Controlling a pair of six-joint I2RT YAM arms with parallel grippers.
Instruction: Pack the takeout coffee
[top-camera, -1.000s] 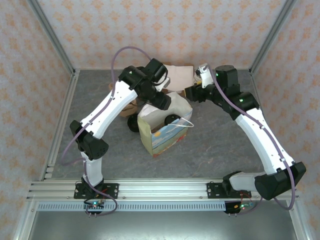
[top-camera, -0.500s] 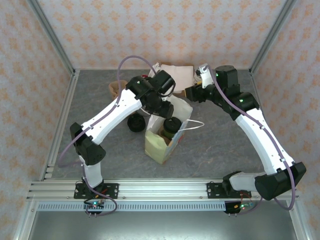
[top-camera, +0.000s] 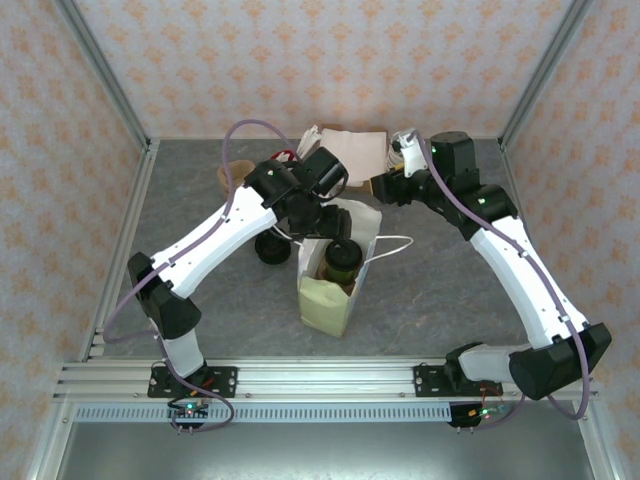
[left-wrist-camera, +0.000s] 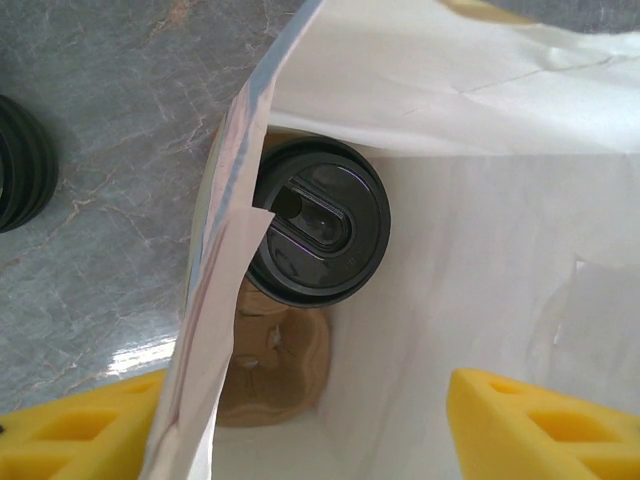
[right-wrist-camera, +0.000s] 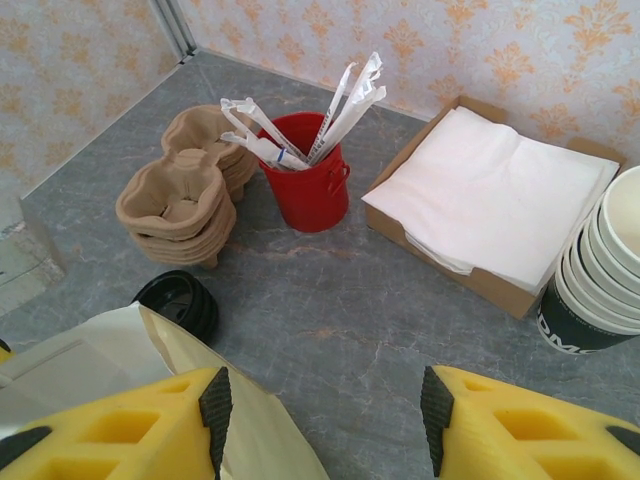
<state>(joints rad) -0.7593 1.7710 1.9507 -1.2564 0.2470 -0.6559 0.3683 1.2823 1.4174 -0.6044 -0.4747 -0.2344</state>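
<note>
White, faintly creased paper forms the upright bag (top-camera: 328, 300), mouth open. Inside it, close against one side wall, stands the takeout coffee (left-wrist-camera: 318, 222): a round, glossy black lid with an oval recess over an olive cup. Brown moulded-pulp carrier (left-wrist-camera: 275, 365) lies deeper in the bag beside it. The left gripper (left-wrist-camera: 305, 420) hangs over the bag's mouth, yellow fingers spread wide and holding nothing. The right gripper (right-wrist-camera: 325, 410) hovers by the bag's far edge, jaws apart and empty. A ribbed black lid (top-camera: 270, 247) lies just left of the bag.

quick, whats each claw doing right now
left claw: open, holding nothing; the lidded coffee cup sits in the white bag
right claw: open, holding nothing
</note>
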